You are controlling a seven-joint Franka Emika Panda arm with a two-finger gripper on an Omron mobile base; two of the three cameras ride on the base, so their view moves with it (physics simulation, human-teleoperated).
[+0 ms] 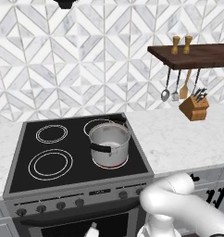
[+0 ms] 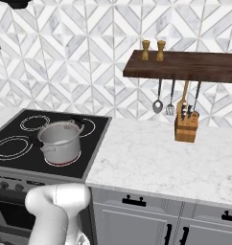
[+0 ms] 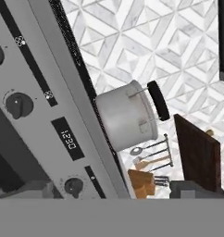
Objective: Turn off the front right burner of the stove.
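- The stove (image 1: 21, 152) is seen at the left of both base views, its black glass top bearing four ringed zones and its grey steel front carrying a row of small dark knobs.
- The front right burner (image 1: 110, 163) is found at the right front corner of the glass; a red glow is seen at its rim, so it is judged to be lit.
- A steel pot (image 1: 109, 143) with dark handles is set on that burner, covering most of the ring.
- In the hand view the control panel is shown rolled steeply, with a digital clock (image 3: 67, 139) between the knobs.
- A dark knob (image 3: 73, 186) is seen low in that view, past the clock toward the pot's side; another knob (image 3: 17, 104) lies on the clock's other side.
- The knob beside the clock is judged the nearer candidate, lying low and just ahead of the claw, but which knob governs the lit burner cannot be told.
- The knob's axis is judged to point straight out of the steel front, so a head-on approach is called for.
- The claw's fingertips are not clearly made out, so whether it is wide or narrow cannot be told.
- The arm's white body is seen low before the oven front in both base views.
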